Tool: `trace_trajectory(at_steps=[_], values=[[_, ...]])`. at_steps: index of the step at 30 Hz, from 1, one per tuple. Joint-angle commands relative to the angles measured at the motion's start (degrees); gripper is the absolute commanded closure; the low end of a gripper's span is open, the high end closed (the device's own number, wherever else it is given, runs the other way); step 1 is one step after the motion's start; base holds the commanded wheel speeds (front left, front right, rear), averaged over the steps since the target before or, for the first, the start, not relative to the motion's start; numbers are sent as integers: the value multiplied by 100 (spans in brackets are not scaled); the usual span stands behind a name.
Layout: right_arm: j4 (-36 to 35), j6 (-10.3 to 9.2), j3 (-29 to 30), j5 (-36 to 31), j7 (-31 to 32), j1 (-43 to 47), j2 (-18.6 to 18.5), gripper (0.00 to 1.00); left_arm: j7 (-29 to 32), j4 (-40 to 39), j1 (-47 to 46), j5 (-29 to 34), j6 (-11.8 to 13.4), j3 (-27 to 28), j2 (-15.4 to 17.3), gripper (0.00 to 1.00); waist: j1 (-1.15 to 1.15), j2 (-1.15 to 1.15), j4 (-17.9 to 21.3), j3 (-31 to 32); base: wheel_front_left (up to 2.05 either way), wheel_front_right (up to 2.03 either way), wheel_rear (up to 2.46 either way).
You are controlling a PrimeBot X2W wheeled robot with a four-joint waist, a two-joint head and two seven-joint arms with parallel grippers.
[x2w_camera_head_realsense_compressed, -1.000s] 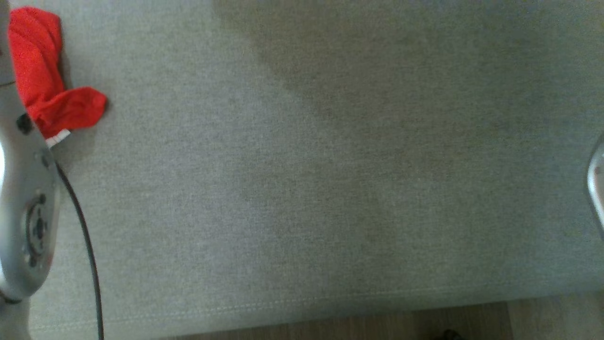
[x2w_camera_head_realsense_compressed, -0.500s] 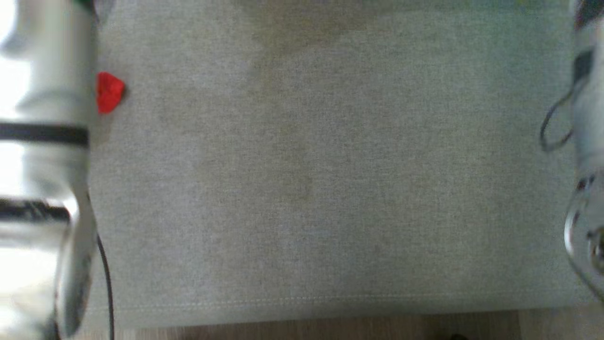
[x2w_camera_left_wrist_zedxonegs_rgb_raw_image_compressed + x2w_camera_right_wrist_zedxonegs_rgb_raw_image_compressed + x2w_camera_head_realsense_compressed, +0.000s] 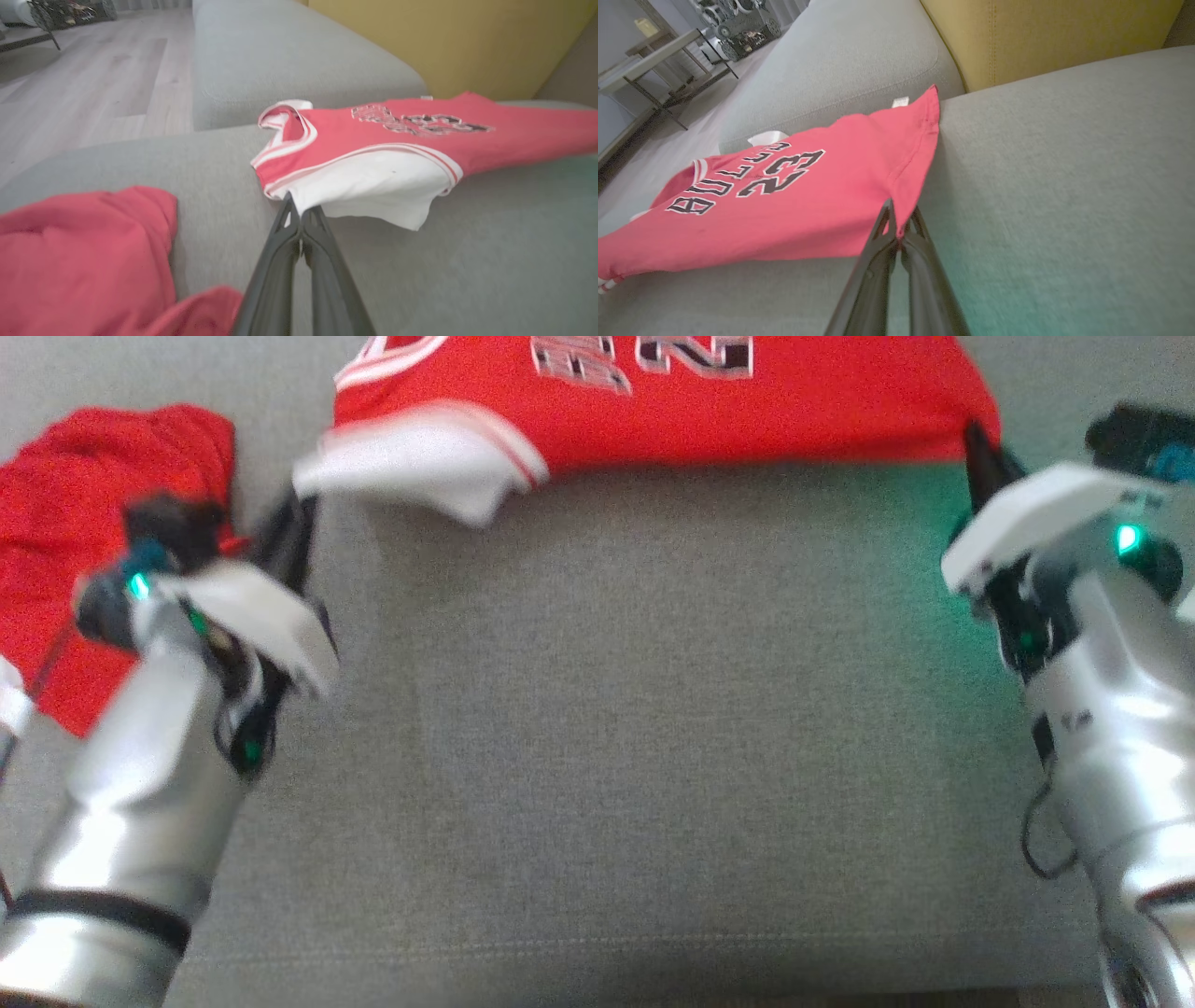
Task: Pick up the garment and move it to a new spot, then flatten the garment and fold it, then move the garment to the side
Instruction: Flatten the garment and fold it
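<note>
The garment point(image 3: 709, 411) is a red jersey with white trim and black lettering, stretched across the far side of the grey sofa cushion point(image 3: 635, 709). My left gripper point(image 3: 299, 513) is shut on its white sleeve edge, and the left wrist view shows the pinch point(image 3: 299, 210) with the garment point(image 3: 373, 140) spreading away to the right. My right gripper point(image 3: 976, 443) is shut on the red hem corner. In the right wrist view the dark fingers point(image 3: 899, 219) clamp that corner of the garment point(image 3: 794, 205), which sags to the left.
A second, crumpled red cloth point(image 3: 93, 523) lies on the cushion at the left, beside my left forearm point(image 3: 84, 261). A yellow backrest point(image 3: 1041, 32) rises behind the cushion. The cushion's front seam point(image 3: 597, 952) runs near the bottom. Wood floor point(image 3: 93, 70) lies beyond the sofa.
The head camera has shifted. Earlier it showed bare cushion, forearms at the edges and a bit of red cloth. Both grippers and the stretched jersey are in the picture now.
</note>
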State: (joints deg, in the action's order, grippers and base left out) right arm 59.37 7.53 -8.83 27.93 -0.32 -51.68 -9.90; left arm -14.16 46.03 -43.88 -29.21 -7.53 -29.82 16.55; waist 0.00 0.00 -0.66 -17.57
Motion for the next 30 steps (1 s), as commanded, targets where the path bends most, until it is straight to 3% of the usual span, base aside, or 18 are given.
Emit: trace_trajectory(at_steps=[1, 6, 14, 30], values=[[-170, -4, -158, 76, 12, 10, -71, 100, 0, -221, -110, -65, 5, 37, 319, 100, 0, 0, -15, 225, 0, 0, 0], [-179, -4, -700, 235, 194, 526, -408, 100, 366, -610, 462, -514, 5, -913, 721, 100, 0, 0, -98, 560, 0, 0, 0], [-350, -4, -1616, 520, 796, 1095, -1069, 100, 839, -1559, 915, -1469, 5, -1876, 1473, 100, 0, 0, -136, 973, 0, 0, 0], [-1453, -4, -2924, 1744, 2401, 1938, -2168, 100, 1512, -3065, 1518, -2689, 5, -2490, 2466, 100, 0, 0, -12, 1490, 0, 0, 0]])
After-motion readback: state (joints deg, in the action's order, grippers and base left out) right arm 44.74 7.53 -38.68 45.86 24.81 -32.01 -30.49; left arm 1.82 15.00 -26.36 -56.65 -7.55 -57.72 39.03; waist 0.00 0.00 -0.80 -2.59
